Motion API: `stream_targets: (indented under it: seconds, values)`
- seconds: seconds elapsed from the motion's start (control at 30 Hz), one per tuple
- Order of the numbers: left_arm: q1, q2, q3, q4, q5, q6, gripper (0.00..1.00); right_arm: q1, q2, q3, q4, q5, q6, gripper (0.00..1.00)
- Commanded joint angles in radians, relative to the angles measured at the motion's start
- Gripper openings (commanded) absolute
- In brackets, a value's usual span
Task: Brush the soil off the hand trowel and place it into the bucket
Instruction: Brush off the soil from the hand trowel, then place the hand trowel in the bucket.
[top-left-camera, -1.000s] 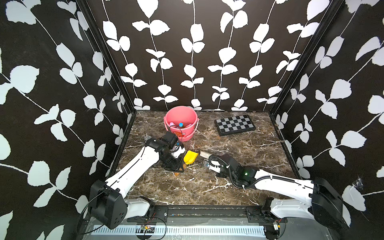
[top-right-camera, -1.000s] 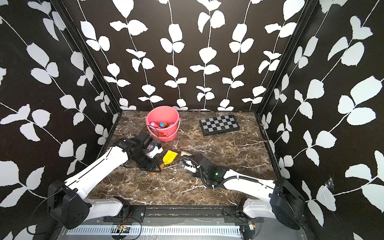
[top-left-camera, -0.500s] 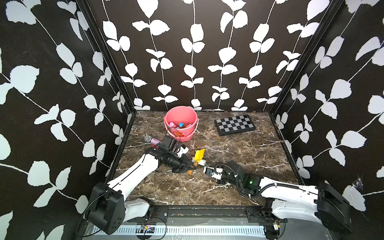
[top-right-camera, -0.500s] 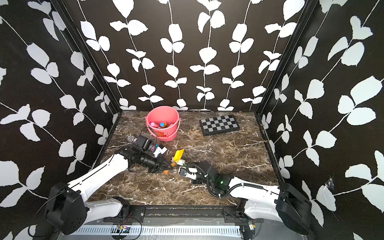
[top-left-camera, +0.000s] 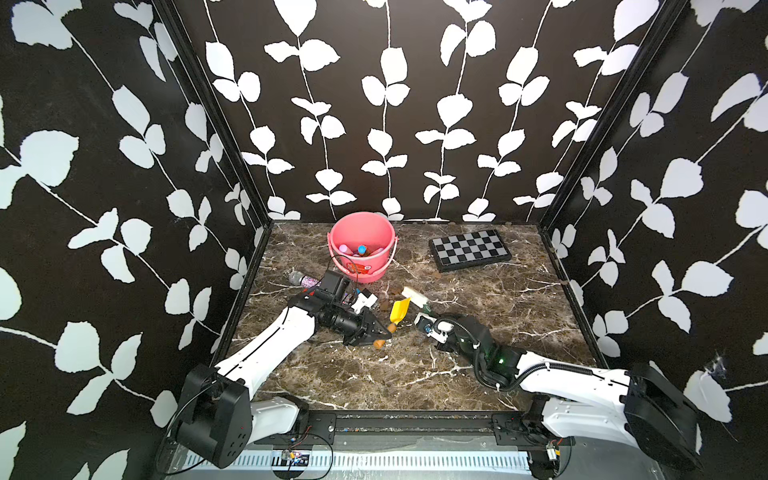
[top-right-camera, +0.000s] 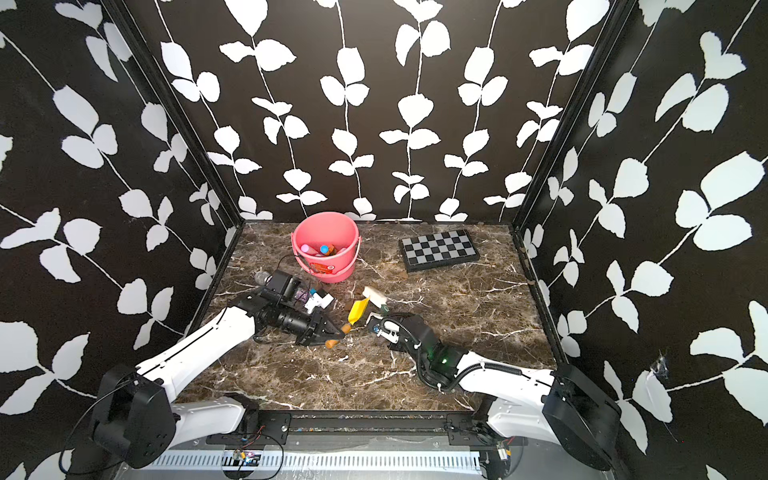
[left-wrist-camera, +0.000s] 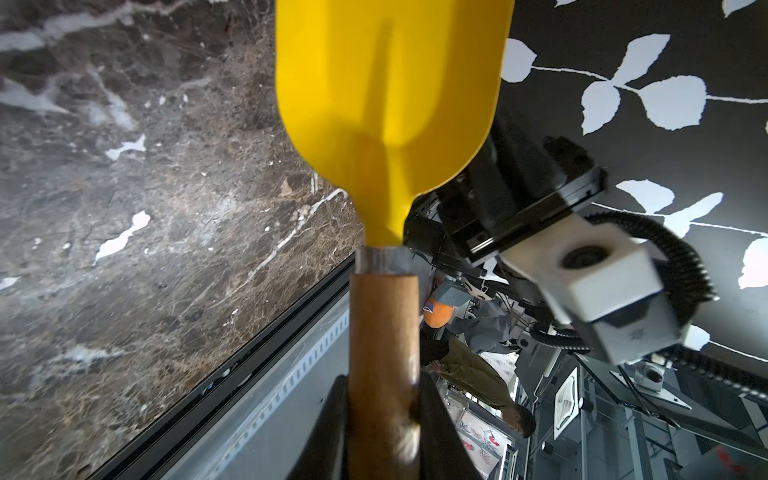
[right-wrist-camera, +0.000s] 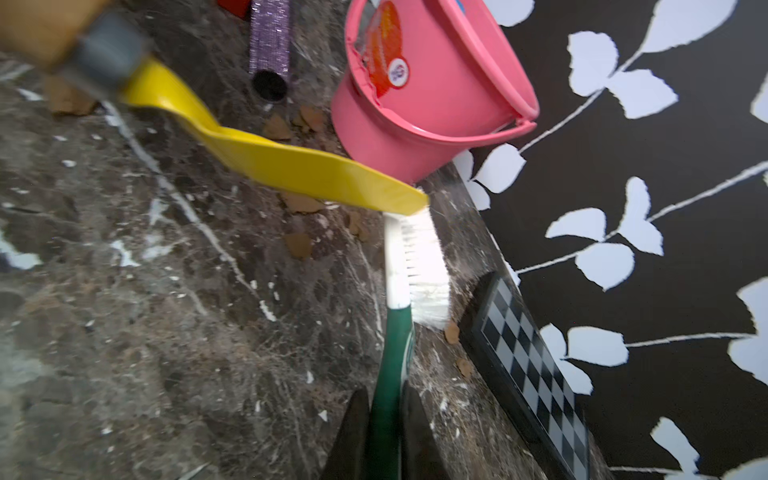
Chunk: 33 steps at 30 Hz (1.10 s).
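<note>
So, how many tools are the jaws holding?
2. The yellow hand trowel is in the left gripper, held by its wooden handle; the green-handled brush is in the right gripper, bristles near the trowel's tip.

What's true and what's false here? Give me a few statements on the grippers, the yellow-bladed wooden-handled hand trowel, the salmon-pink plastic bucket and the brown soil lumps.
The left gripper is shut on the wooden handle of the yellow-bladed hand trowel. True.
The right gripper is open and empty. False: it is shut on the green-handled white-bristled brush.
The salmon-pink plastic bucket is empty. False: small coloured items lie inside.
Flat brown soil lumps lie on the marble tabletop. True.
</note>
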Motion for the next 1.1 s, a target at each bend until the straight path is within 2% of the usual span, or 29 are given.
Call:
stream_targets:
  seconds: [0.0,0.17,0.23,0.33,0.5,0.63,0.73,0.8,0.93,1.07]
  values:
    - [0.016,-0.01,0.051,-0.108,-0.045,0.102,0.0,-0.033,-0.026,0.03,0.019,0.116,0.079,0.0]
    - [0.011,-0.019,0.123,-0.232,-0.276,0.232,0.0,-0.102,-0.108,0.077,-0.167,0.132,0.226,0.0]
    - [-0.001,-0.037,0.136,-0.237,-0.339,0.252,0.0,-0.139,-0.143,0.111,-0.257,0.095,0.294,0.0]
    - [-0.014,-0.052,0.179,-0.277,-0.37,0.295,0.0,-0.181,-0.174,0.168,-0.387,0.033,0.376,0.0]
    - [-0.016,-0.048,0.383,-0.48,-0.643,0.453,0.0,-0.241,-0.197,0.262,-0.576,-0.118,0.496,0.0]
    - [-0.016,-0.045,0.516,-0.516,-0.827,0.515,0.0,-0.317,-0.207,0.284,-0.619,-0.342,0.616,0.0]
    - [-0.014,-0.012,0.579,-0.479,-0.913,0.538,0.0,-0.358,-0.201,0.276,-0.581,-0.506,0.713,0.0]
    - [-0.014,0.026,0.631,-0.452,-0.979,0.539,0.0,-0.362,-0.187,0.272,-0.547,-0.573,0.756,0.0]
    - [-0.012,0.153,0.794,-0.44,-1.06,0.581,0.0,-0.361,-0.157,0.28,-0.532,-0.648,0.795,0.0]
    - [0.015,0.315,0.959,-0.474,-1.102,0.613,0.0,-0.361,-0.158,0.244,-0.481,-0.654,0.819,0.0]
